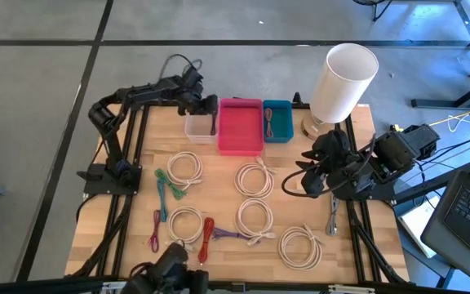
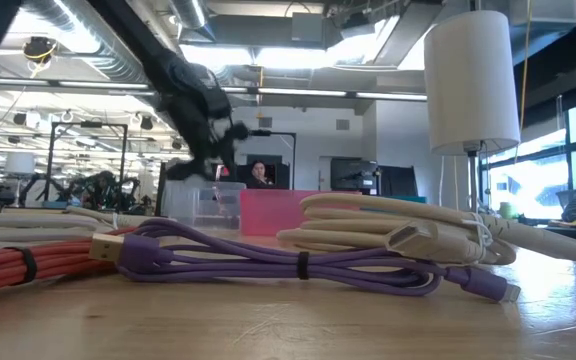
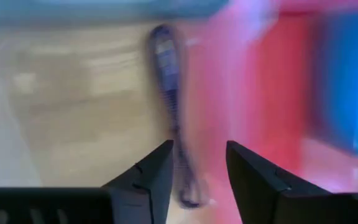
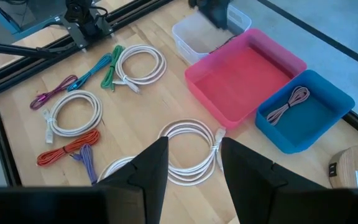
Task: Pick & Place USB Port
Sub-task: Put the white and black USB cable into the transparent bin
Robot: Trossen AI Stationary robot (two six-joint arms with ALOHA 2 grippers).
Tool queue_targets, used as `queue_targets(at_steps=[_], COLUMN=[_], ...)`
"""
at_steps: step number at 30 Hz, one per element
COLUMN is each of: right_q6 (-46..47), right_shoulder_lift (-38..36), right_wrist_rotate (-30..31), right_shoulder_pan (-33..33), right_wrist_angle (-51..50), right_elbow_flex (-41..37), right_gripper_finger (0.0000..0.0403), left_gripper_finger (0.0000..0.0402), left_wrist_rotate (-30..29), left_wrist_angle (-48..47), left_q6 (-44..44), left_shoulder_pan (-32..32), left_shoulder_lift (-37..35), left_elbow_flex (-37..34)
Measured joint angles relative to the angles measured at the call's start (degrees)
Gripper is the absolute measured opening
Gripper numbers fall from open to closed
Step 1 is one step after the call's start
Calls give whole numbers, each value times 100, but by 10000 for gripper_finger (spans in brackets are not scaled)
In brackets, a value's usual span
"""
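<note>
My left gripper (image 3: pixel 197 149) is open and hangs over the clear bin (image 1: pixel 198 127) at the table's far edge. Below its fingers a dark purple USB cable (image 3: pixel 166 74) lies stretched out in that bin, along the wall next to the pink bin (image 1: pixel 241 126). In the high view this cable (image 1: pixel 213 125) shows as a dark line in the bin. My right gripper (image 4: pixel 193 146) is open with nothing between its fingers, raised above the table's right side (image 1: pixel 308 175).
A blue bin (image 1: pixel 277 121) right of the pink one holds a pinkish cable (image 4: pixel 291 102). Several white cable coils (image 1: pixel 255 178) and green, magenta, red and purple cables (image 1: pixel 209 237) lie on the wooden table. A white lamp (image 1: pixel 345 82) stands at the far right.
</note>
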Motion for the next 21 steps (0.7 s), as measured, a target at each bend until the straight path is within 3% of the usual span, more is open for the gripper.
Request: queue_targets(at_steps=[4, 9, 16, 21], right_q6=[67, 821, 3447, 5902], right_shoulder_lift=[0, 0, 9, 13], right_wrist_rotate=[-114, -761, -2618, -3412], right_shoulder_pan=[-1, 3, 451, 1282], right_wrist_angle=[2, 4, 512, 1726], right_elbow_flex=[0, -274, -2009, -3524], right_gripper_finger=[151, 151, 151, 151], left_gripper_finger=[143, 137, 132, 129], left_wrist_rotate=[169, -253, -1107, -1601], left_wrist_angle=[-382, -1463, -1469, -930], left_q6=[524, 1315, 1355, 1271], left_shoulder_pan=[29, -393, -1580, -2218], left_shoulder_lift=[-795, -2164, -4242, -5276], left_elbow_flex=[8, -18, -522, -797])
